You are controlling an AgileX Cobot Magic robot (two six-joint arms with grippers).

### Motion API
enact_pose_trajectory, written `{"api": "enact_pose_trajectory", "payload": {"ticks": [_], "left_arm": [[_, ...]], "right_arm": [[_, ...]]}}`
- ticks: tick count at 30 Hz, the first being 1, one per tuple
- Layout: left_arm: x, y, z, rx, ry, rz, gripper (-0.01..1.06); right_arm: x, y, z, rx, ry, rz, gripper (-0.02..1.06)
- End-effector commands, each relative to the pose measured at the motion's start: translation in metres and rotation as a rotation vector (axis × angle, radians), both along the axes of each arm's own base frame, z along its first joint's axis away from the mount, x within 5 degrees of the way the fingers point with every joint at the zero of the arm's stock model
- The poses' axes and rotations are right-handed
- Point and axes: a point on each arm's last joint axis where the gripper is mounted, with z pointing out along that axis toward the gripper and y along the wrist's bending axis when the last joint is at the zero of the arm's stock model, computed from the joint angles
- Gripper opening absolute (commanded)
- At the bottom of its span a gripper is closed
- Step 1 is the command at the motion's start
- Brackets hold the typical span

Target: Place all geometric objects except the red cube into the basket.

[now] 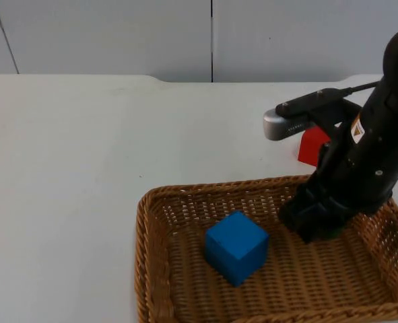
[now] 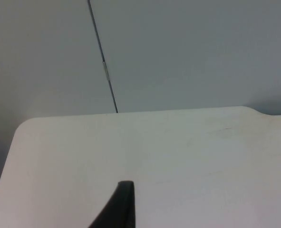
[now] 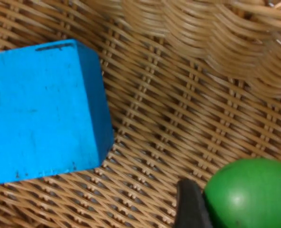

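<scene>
- My arm covers part of the red cube [image 1: 312,145].
- The basket [image 1: 159,202] runs off the picture's edge.
- The green ball [image 3: 252,194] is cut off beside my right end effector [image 3: 190,209].

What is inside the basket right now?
Inside the basket: a blue cube, a green ball at the right gripper. The arm covers the basket floor behind it.
</scene>
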Motion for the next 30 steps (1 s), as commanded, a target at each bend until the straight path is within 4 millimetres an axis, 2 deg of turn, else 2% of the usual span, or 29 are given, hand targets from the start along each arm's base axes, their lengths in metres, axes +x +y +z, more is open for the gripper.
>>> {"api": "enact_pose_trajectory", "payload": {"ticks": [1,4,5,6,8,9,10,11,15,18,19,20,23,24,27,28,29,30], "left_arm": [[0.001,0.001,0.003,0.001,-0.016,0.003,1.04],[0.001,0.001,0.003,0.001,-0.016,0.003,1.04],[0.001,0.001,0.003,0.001,-0.016,0.003,1.04],[0.001,0.001,0.003,0.001,-0.016,0.003,1.04],[0.001,0.001,0.003,0.001,-0.016,0.003,1.04],[0.001,0.001,0.003,0.001,-0.016,0.003,1.04],[0.001,0.001,0.003,0.001,-0.016,0.003,1.04],[0.001,0.001,0.003,0.001,-0.016,0.003,1.04],[0.0,0.001,0.003,0.001,-0.011,0.003,1.04],[0.0,0.001,0.002,0.001,-0.001,0.003,1.04],[0.0,0.001,0.002,0.001,-0.001,0.003,1.04],[0.0,0.001,0.002,0.001,0.001,0.003,1.04],[0.0,0.001,0.001,0.001,0.009,0.003,1.04],[0.0,0.001,0.001,0.001,0.009,0.003,1.04],[-0.001,0.001,0.0,0.001,0.018,0.004,1.04],[-0.001,0.001,0.0,0.001,0.018,0.004,1.04],[-0.001,0.001,0.0,0.001,0.018,0.004,1.04],[-0.001,0.001,0.0,0.001,0.018,0.004,1.04]], "right_arm": [[0.001,0.001,0.001,0.007,-0.017,-0.001,0.03],[0.001,0.001,0.001,0.009,-0.016,-0.005,0.31],[0.001,0.001,0.001,0.009,-0.016,-0.005,0.31],[0.001,0.001,0.001,0.009,-0.016,-0.005,0.42],[0.001,0.001,0.001,0.002,-0.012,0.005,0.75],[0.0,0.0,0.001,-0.002,-0.009,0.01,0.97],[0.0,0.0,0.001,-0.002,-0.009,0.01,0.97],[0.0,0.0,0.001,-0.007,-0.006,0.018,1.05],[0.0,0.0,0.002,-0.005,-0.007,0.018,1.04],[-0.001,-0.001,0.022,0.029,-0.06,0.018,1.04],[-0.001,-0.001,0.022,0.029,-0.06,0.018,1.04],[-0.002,-0.001,0.034,0.053,-0.096,0.018,1.04],[-0.007,-0.005,0.105,0.203,-0.372,0.042,1.04],[-0.007,-0.005,0.105,0.203,-0.372,0.042,1.04],[-0.025,-0.016,0.179,0.395,-0.679,0.052,1.04],[-0.03,-0.019,0.198,0.439,-0.748,0.053,1.04],[-0.03,-0.019,0.198,0.439,-0.748,0.053,1.04],[-0.037,-0.024,0.217,0.47,-0.804,0.054,1.04]]}}
